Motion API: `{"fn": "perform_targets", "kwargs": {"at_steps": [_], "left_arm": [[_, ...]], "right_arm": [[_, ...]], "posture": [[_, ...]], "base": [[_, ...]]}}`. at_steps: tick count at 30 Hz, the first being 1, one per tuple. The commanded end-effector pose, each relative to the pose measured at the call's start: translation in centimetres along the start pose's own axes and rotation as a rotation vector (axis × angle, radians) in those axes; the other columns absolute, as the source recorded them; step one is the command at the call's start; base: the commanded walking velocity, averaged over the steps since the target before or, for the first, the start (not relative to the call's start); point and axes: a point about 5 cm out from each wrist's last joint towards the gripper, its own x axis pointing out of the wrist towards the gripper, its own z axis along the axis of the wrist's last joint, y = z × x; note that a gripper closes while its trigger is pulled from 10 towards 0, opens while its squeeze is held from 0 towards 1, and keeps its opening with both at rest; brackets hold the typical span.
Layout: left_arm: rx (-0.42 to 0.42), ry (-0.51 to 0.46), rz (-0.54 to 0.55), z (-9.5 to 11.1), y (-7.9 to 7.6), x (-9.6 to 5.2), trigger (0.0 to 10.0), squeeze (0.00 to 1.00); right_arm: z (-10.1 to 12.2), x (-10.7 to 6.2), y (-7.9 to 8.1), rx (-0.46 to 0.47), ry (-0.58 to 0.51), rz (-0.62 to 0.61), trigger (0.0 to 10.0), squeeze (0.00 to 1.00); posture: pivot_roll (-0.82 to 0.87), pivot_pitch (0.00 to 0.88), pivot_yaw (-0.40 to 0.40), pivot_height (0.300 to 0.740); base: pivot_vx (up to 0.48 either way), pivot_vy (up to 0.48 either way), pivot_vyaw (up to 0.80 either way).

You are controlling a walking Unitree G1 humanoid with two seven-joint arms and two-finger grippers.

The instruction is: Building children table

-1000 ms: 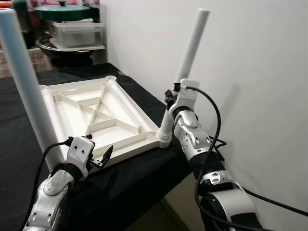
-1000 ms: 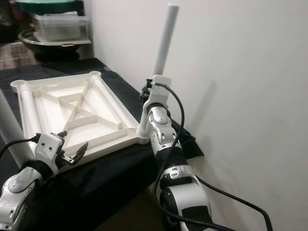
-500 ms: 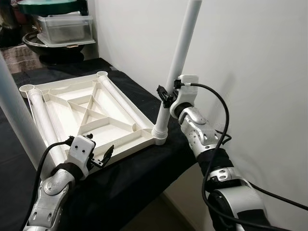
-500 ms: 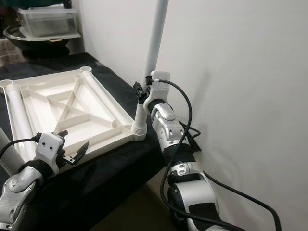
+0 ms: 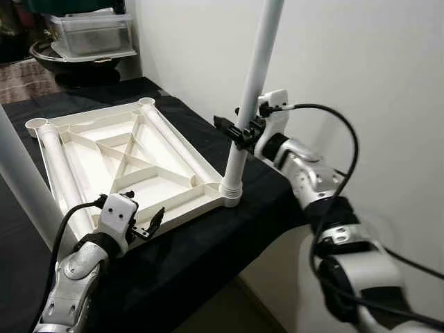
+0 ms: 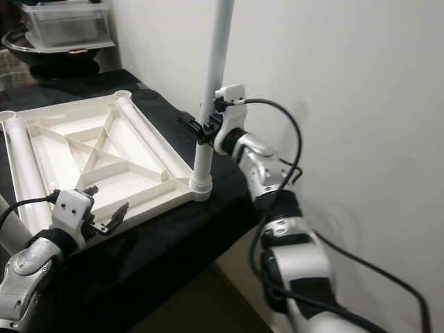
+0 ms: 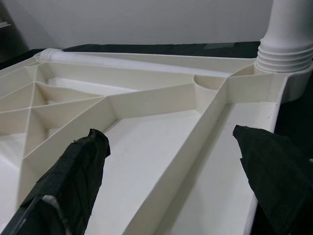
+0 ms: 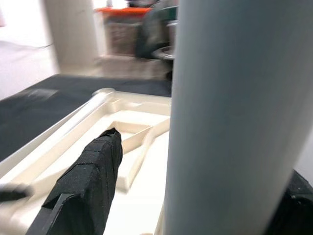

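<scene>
A white plastic tabletop (image 5: 186, 208) lies upside down on the black-covered table (image 5: 208, 243). One white leg (image 5: 253, 76) stands upright in its near right corner socket (image 7: 286, 44). My right gripper (image 5: 234, 130) is open around that leg partway up, with the leg (image 8: 230, 122) close beside one finger (image 8: 88, 181). My left gripper (image 5: 154, 223) is open at the tabletop's near edge, its fingers (image 7: 73, 181) spread over the ribbed underside and holding nothing. A second leg (image 5: 21, 180) rises at the near left. Two loose legs (image 5: 59, 170) (image 5: 177, 142) lie inside the tabletop.
A white wall (image 5: 361, 55) stands close on the right, just behind the upright leg. At the back, a clear plastic box (image 5: 90, 35) sits on a dark bowl (image 5: 76, 61). The table's near right corner drops off below my right arm.
The leg at my right gripper is still upright in the corner socket. My right elbow has swung out to the right. The camera shifted; the left gripper stayed put.
</scene>
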Motion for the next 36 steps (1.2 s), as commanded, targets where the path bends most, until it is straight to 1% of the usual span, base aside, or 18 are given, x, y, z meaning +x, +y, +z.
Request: {"fn": "perform_targets", "kwargs": {"at_steps": [1, 4, 5, 6, 8, 9, 13, 14, 16, 18, 22, 23, 24, 28, 29, 33, 34, 36], "left_arm": [[-0.005, 0.012, -0.006, -0.4, -0.2, 0.1, 10.0, 0.0], [-0.005, 0.01, -0.005, -0.3, -0.3, 0.1, 10.0, 0.0], [-0.006, 0.009, -0.003, -0.3, -0.3, 0.1, 10.0, 0.0], [-0.007, 0.008, -0.001, -0.3, -0.4, 0.1, 10.0, 0.0], [-0.007, 0.008, -0.001, -0.3, -0.4, 0.1, 10.0, 0.0], [-0.009, 0.007, 0.003, -0.3, -0.4, 0.0, 10.0, 0.0], [-0.009, 0.01, 0.004, -0.4, -0.3, -0.2, 10.0, 0.0], [-0.008, 0.012, 0.005, -0.4, -0.3, -0.3, 10.0, 0.0], [-0.008, 0.013, 0.005, -0.4, -0.3, -0.4, 10.0, 0.0], [-0.009, 0.014, 0.004, -0.4, -0.4, -0.3, 10.0, 0.0], [-0.012, 0.012, -0.001, -0.4, -0.5, -0.2, 10.0, 0.0], [-0.012, 0.013, -0.004, -0.4, -0.5, -0.1, 10.0, 0.0], [-0.012, 0.013, -0.009, -0.4, -0.5, -0.1, 10.0, 0.0], [-0.009, 0.014, -0.012, -0.4, -0.4, 0.1, 10.0, 0.0], [-0.006, 0.012, -0.013, -0.3, -0.3, 0.3, 10.0, 0.0], [-0.006, 0.009, -0.01, -0.3, -0.3, 0.3, 10.0, 0.0], [-0.008, 0.008, -0.009, -0.3, -0.3, 0.3, 10.0, 0.0], [-0.008, 0.007, -0.008, -0.3, -0.4, 0.3, 10.0, 0.0]], "right_arm": [[-0.7, 0.4, 0.7, -0.011, 0.037, 0.079, 10.0, 0.0], [-1.3, 0.6, 0.6, -0.006, 0.077, 0.077, 10.0, 0.0], [-1.9, 0.9, 0.4, -0.002, 0.109, 0.027, 0.0, 0.0], [-2.6, 1.3, 0.2, 0.007, 0.141, -0.058, 0.0, 0.0], [-2.6, 1.3, 0.2, 0.007, 0.141, -0.058, 0.0, 0.0], [-3.6, 1.7, -0.1, 0.034, 0.174, -0.228, 0.0, 0.0], [-4.4, 1.8, -0.2, 0.059, 0.195, -0.351, 0.0, 0.0], [-5.8, 1.0, -0.9, 0.111, 0.232, -0.585, 0.0, 0.0], [-6.3, 0.4, -1.2, 0.138, 0.245, -0.69, 0.0, 0.0], [-7.6, -1.2, -1.9, 0.19, 0.235, -0.911, 0.0, 0.0], [-9.0, -0.6, 0.0, 0.241, 0.21, -0.93, 0.0, 0.0], [-8.9, 0.4, 1.1, 0.244, 0.204, -0.868, 0.0, 0.0], [-7.4, 1.9, 2.5, 0.192, 0.121, -0.738, 10.0, 0.0], [-5.3, 2.6, 3.0, 0.118, 0.025, -0.623, 10.0, 0.0], [-3.3, 2.0, 1.6, 0.111, -0.071, -0.589, 10.0, 1.0], [-1.4, 1.2, -0.1, 0.065, -0.092, -0.602, 10.0, 1.0], [-0.2, 1.0, -0.8, 0.06, -0.099, -0.549, 10.0, 0.0], [0.7, 0.8, -1.1, 0.06, -0.107, -0.509, 10.0, 0.0]], "posture": [[0.05, 0.0, -0.123, 0.74], [0.05, 0.0, -0.123, 0.74], [0.05, 0.0, -0.131, 0.74], [0.06, 0.0, -0.139, 0.74], [0.06, 0.0, -0.139, 0.74], [0.06, 0.0, -0.138, 0.74], [0.06, 0.0, -0.136, 0.74], [0.06, 0.0, -0.133, 0.74], [0.06, 0.0, -0.133, 0.74], [0.05, 0.0, -0.13, 0.74], [0.05, 0.0, -0.12, 0.74], [0.04, 0.0, -0.114, 0.74], [0.03, 0.0, -0.104, 0.74], [0.03, 0.0, -0.104, 0.74], [0.03, 0.0, -0.105, 0.74], [0.03, 0.0, -0.107, 0.74], [0.03, 0.0, -0.111, 0.74], [0.03, 0.0, -0.111, 0.74]], "base": [[0.0, 0.0, 0.0], [0.0, 0.0, 0.0], [0.0, 0.0, 0.0], [0.0, 0.0, 0.0], [0.0, 0.0, 0.0], [0.0, 0.0, 0.0], [0.0, 0.0, 0.0], [0.0, 0.0, 0.0], [0.0, 0.0, 0.0], [0.0, 0.0, 0.0], [0.0, 0.0, 0.0], [0.0, 0.0, 0.0], [0.0, 0.0, 0.0], [0.0, 0.0, 0.0], [0.0, 0.0, 0.0], [0.0, 0.0, 0.0], [0.0, 0.0, 0.0], [0.0, 0.0, 0.0]]}}
